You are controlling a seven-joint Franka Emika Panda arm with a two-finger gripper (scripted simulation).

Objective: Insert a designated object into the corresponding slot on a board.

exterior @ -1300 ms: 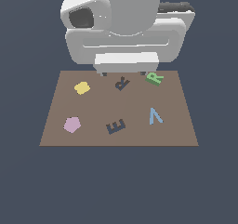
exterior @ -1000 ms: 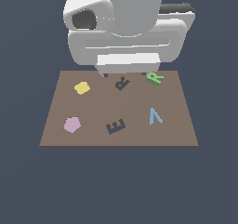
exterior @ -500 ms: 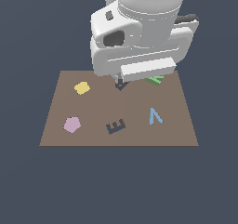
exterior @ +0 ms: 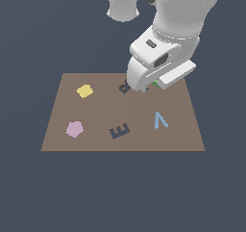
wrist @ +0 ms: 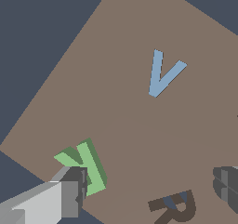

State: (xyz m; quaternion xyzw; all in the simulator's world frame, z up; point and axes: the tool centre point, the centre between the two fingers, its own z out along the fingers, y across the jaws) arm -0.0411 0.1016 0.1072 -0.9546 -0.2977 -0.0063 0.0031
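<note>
The light-green R block (wrist: 91, 164) lies near the brown board's (exterior: 144, 140) far edge, on the exterior view's right. There only a green sliver (exterior: 155, 84) shows under my hand. My gripper (wrist: 148, 183) is open and low over the board (wrist: 116, 107). One finger (wrist: 69, 193) overlaps the block's edge; the other finger (wrist: 227, 183) stands far off, past the slot. The dark R-shaped slot (wrist: 174, 207) lies between the fingers, beside the block. In the exterior view my gripper (exterior: 150, 85) partly covers the slot (exterior: 124, 87).
A light-blue V-like piece (exterior: 161, 120) lies on the board's right part and also shows in the wrist view (wrist: 162, 72). A dark E recess (exterior: 119, 130) sits near the front middle. A yellow piece (exterior: 84, 90) and a pink pentagon (exterior: 74, 128) lie on the left.
The arm has swung from above the board's far middle toward the exterior view's right, turned, and come down over the green block. The block and the other pieces have not moved.
</note>
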